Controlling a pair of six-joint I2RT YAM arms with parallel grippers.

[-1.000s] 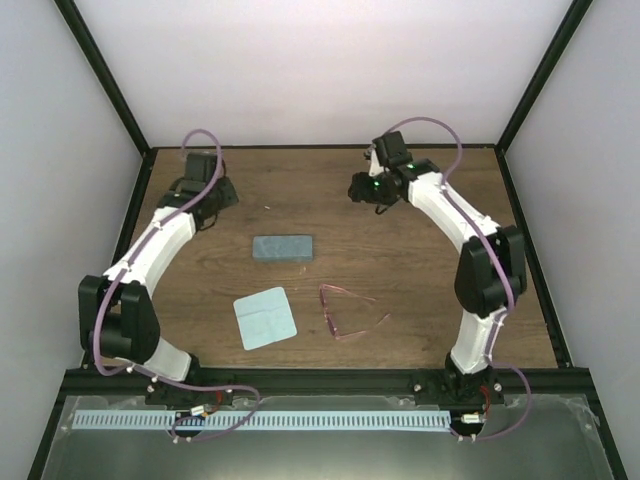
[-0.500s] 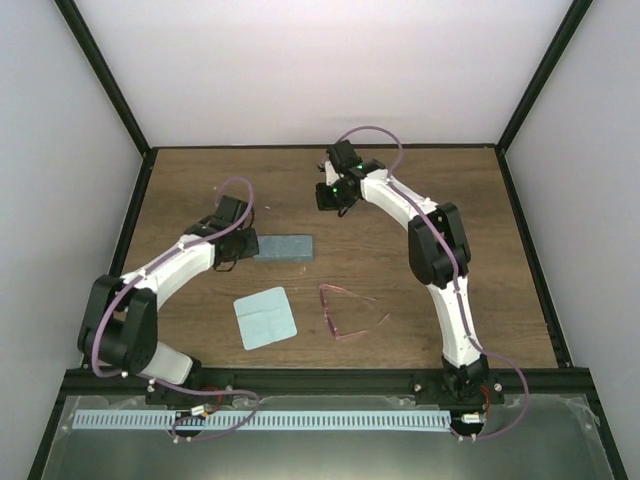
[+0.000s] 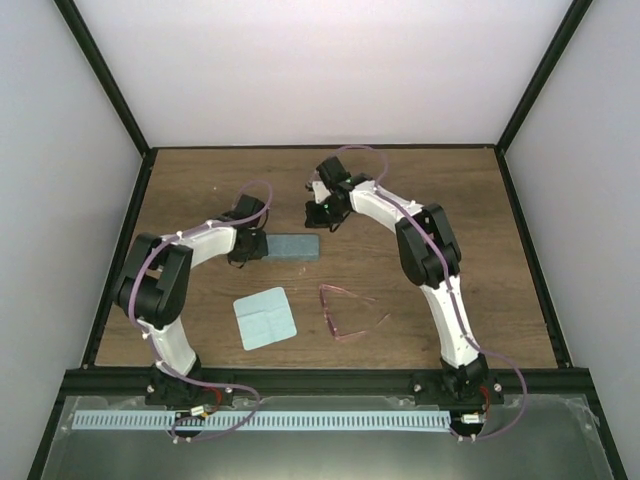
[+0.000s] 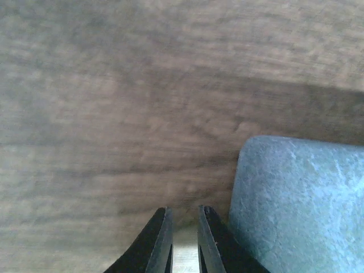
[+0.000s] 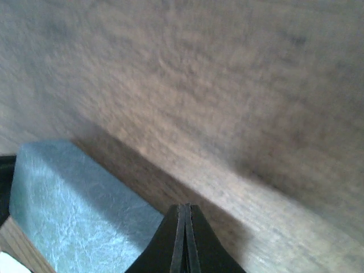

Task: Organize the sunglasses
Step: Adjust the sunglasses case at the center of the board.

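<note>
Both jaws sit well apart from the sunglasses (image 3: 348,315), left barely parted, right closed empty; the light, fragile frame likely wants a gentle pinch at the bridge

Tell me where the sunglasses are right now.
In the top external view, the sunglasses lie slightly right of centre, just right of the pale blue cloth and closer to the robot than the grey-blue case.
</note>
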